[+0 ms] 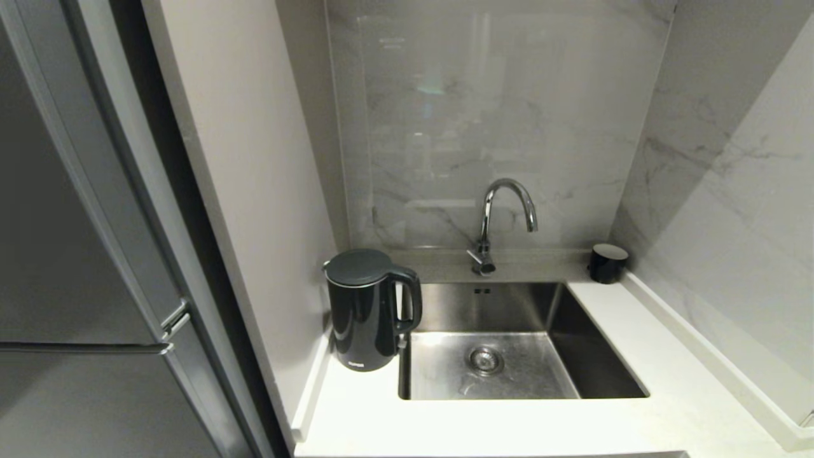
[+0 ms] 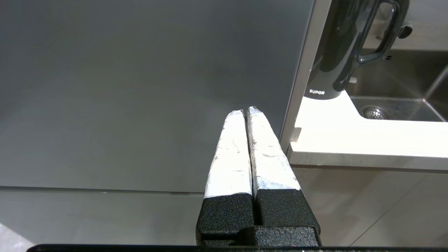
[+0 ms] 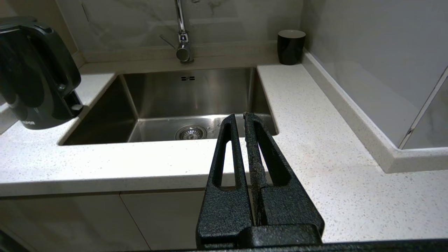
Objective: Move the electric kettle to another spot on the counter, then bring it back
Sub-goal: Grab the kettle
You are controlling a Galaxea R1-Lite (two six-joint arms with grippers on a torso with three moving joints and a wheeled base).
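Nearest the robot, both arms hang low in front of the counter's front edge, not yet reaching over it. The left gripper, with pale taped fingers pressed together and nothing between them, faces the grey cabinet panel beside the counter's left end. The right gripper is likewise closed and empty, pointing across the front edge toward the sink.

Farther in, the electric kettle stands upright on the counter's narrow left strip, tight against the side wall, its loop handle turned toward the sink. The glossy, rigid body looks slippery and, if filled, heavy. The handle seems the surest hold. At the far right corner stands a small black cup; the faucet rises behind the sink.
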